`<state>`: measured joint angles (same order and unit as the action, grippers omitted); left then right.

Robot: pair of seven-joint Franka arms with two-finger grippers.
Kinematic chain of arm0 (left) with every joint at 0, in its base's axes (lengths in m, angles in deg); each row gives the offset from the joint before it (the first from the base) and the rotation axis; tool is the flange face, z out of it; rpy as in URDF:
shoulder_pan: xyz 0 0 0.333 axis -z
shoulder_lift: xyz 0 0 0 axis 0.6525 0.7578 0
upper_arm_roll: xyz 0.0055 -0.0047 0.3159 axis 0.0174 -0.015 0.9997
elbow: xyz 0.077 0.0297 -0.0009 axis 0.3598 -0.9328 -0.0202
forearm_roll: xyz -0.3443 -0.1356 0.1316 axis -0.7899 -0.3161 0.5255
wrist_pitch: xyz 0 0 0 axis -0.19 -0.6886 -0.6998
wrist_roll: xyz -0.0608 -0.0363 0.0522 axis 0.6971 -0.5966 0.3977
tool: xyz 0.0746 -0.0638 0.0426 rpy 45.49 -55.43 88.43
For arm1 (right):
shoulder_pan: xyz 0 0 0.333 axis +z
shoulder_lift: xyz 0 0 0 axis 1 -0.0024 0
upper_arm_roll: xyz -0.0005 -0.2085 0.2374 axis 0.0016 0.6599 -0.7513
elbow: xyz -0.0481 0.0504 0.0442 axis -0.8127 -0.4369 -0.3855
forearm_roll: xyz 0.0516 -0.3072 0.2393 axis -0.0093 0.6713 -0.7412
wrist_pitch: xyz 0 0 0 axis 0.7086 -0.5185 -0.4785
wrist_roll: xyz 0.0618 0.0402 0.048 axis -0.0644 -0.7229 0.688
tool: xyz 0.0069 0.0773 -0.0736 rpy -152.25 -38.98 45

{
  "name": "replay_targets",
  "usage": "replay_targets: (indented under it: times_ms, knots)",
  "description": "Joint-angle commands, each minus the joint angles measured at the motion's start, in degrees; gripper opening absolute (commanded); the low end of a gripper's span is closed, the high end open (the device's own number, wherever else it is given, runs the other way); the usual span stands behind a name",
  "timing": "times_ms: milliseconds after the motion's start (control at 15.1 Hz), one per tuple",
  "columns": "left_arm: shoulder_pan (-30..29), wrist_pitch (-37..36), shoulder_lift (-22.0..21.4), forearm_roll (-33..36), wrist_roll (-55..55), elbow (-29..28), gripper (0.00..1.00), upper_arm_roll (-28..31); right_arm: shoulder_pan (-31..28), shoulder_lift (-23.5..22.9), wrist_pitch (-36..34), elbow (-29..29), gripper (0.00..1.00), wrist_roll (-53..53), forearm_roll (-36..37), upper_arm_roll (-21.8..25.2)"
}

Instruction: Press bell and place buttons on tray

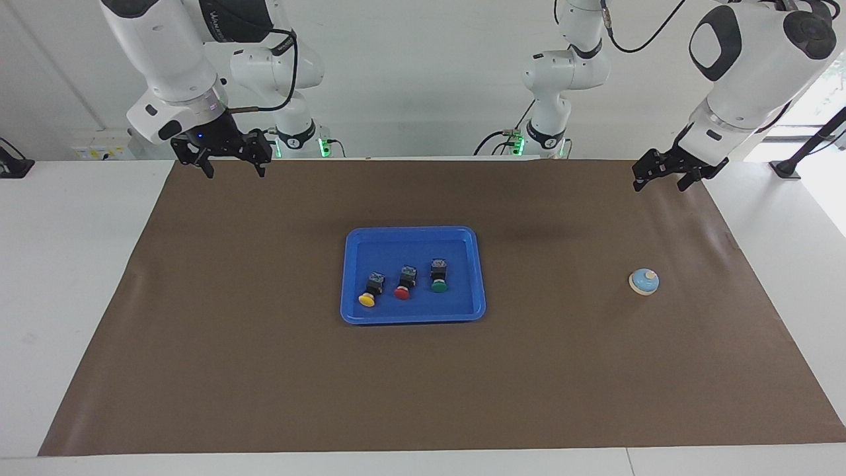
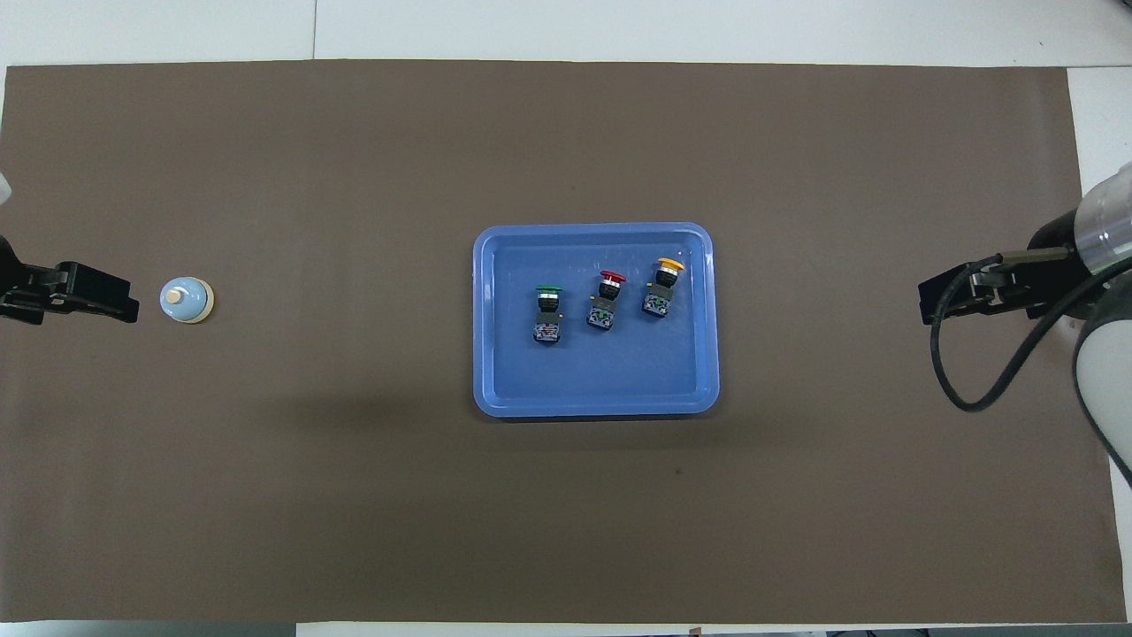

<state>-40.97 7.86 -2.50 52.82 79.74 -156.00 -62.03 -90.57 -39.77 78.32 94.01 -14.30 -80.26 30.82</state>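
The blue tray (image 1: 410, 231) (image 2: 592, 229) lies mid-mat. In it lie three buttons in a row: yellow (image 1: 369, 295) (image 2: 664, 280), red (image 1: 404, 287) (image 2: 607, 295) and green (image 1: 438, 278) (image 2: 548, 309). The light blue bell (image 1: 644, 281) (image 2: 186, 300) stands alone on the mat toward the left arm's end. My right gripper (image 1: 235, 173) (image 2: 929, 305) hangs open and empty over the mat's edge at the right arm's end, well away from the tray. My left gripper (image 1: 658, 186) (image 2: 124, 306) waits open and empty, raised over the mat, apart from the bell.
A brown mat (image 1: 264, 370) covers most of the white table (image 1: 66, 264). A black cable (image 2: 964, 389) loops from the right wrist. A third robot arm (image 1: 562, 73) stands at the robots' edge of the table.
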Motion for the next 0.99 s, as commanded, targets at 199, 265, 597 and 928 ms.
replay_targets:
  times_ms: [199,265,597,928]
  knots:
    - [0.24,0.16,-0.92,0.02,-0.53,-0.83,1.0,0.29,-1.66,0.06,-1.6,-0.39,1.0,1.39,-2.01,-1.22]
    - [0.24,0.16,-0.92,0.02,-0.53,-0.83,1.0,0.29,-1.66,-0.03,-1.78,-0.65,1.0,1.39,-2.01,-1.22]
    - [0.24,0.16,-0.92,0.02,-0.79,-0.83,1.0,0.11,-1.05,0.24,-1.51,-0.22,1.0,1.3,-1.93,-0.96]
    - [0.16,5.95,-2.23,0.02,-0.35,-4.59,0.0,0.29,-1.66,0.59,-1.6,0.14,1.0,1.3,-1.93,-0.87]
